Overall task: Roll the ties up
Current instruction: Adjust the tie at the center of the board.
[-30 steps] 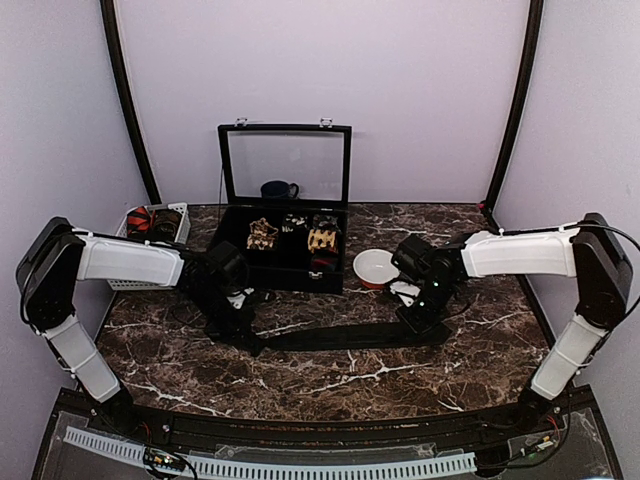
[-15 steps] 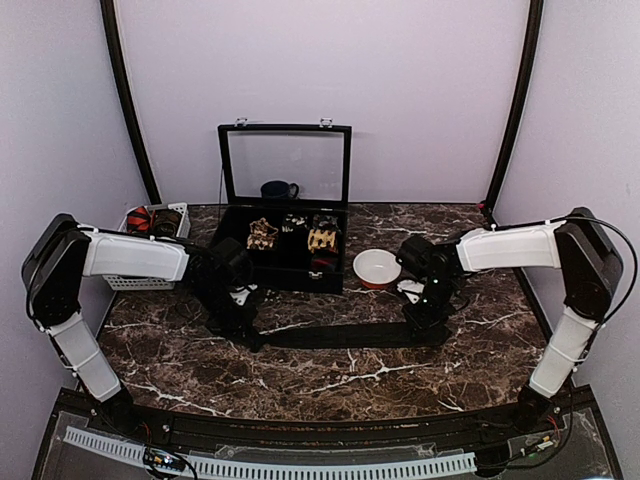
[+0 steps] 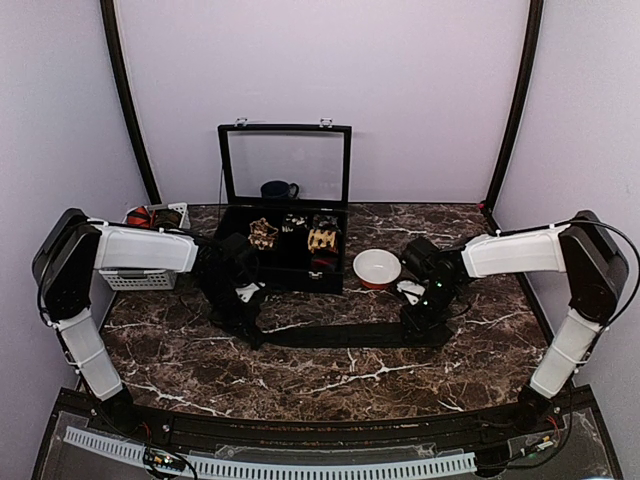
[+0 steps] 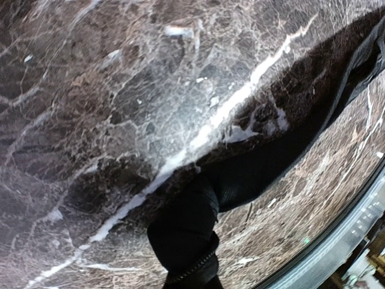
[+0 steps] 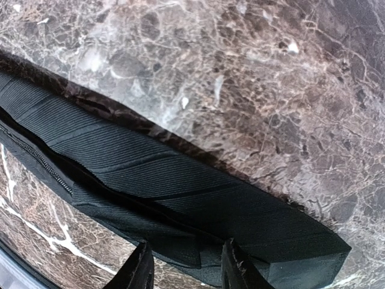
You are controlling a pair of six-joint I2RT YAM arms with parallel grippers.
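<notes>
Marble table point(image 3: 330, 385) under black tie point(image 3: 330, 336)

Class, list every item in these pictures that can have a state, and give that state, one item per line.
black tie: unrolled, stretched flat across the table.
left gripper: shut on the tie's narrow end.
right gripper: jaws at the tie's wide end; grip unclear.
case: lid open, upright.
rolled ties: in the white basket.
bowl: upright.

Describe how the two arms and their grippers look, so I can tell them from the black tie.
Both the left arm and right arm have white shells with black joints, black wrists and thin black cables. The right gripper has matte black fingers; the left gripper is black too.
</notes>
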